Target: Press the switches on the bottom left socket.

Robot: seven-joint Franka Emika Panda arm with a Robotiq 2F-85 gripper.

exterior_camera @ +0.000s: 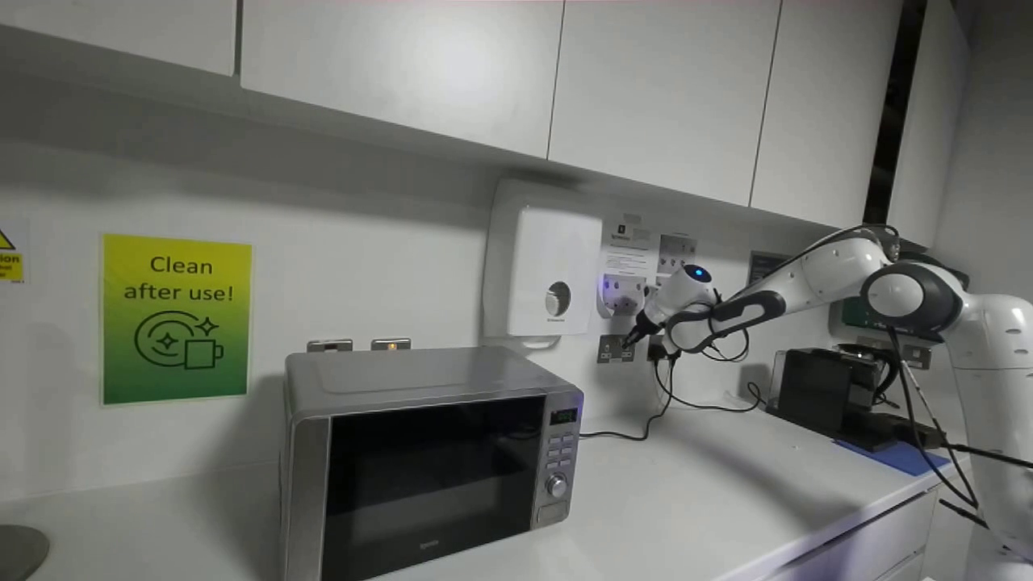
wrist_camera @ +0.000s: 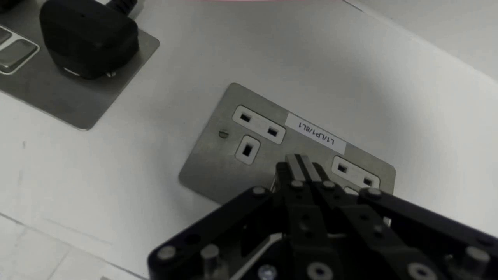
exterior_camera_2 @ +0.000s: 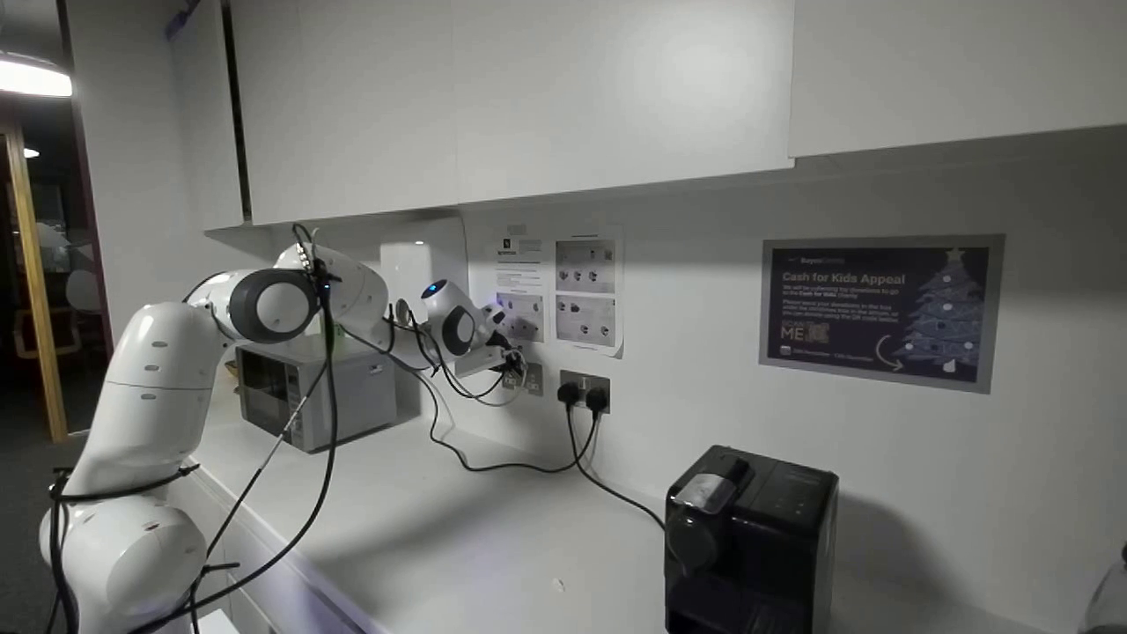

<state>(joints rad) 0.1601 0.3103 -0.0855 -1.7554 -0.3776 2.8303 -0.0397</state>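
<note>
The bottom left socket (wrist_camera: 210, 167) is a brushed metal double plate on the wall, with white-edged pin holes and a printed label; no plug sits in it. It also shows low on the wall in both exterior views, as the left socket plate (exterior_camera: 605, 352) of two. My gripper (wrist_camera: 297, 156) is shut with nothing held, its two pads together over the middle of the plate. Whether the tips touch the metal, I cannot tell. The fingers cover the switches; just a thin bright edge shows beside them. In an exterior view the gripper (exterior_camera_2: 513, 361) hides part of the plate.
Beside it is another metal socket (wrist_camera: 97, 89) with a black plug (wrist_camera: 87, 39) and its own rocker switches. Black cables (exterior_camera_2: 519, 467) run down to the counter. A microwave (exterior_camera: 436, 468), a wall dispenser (exterior_camera: 545, 258) and a coffee machine (exterior_camera_2: 753, 528) stand around.
</note>
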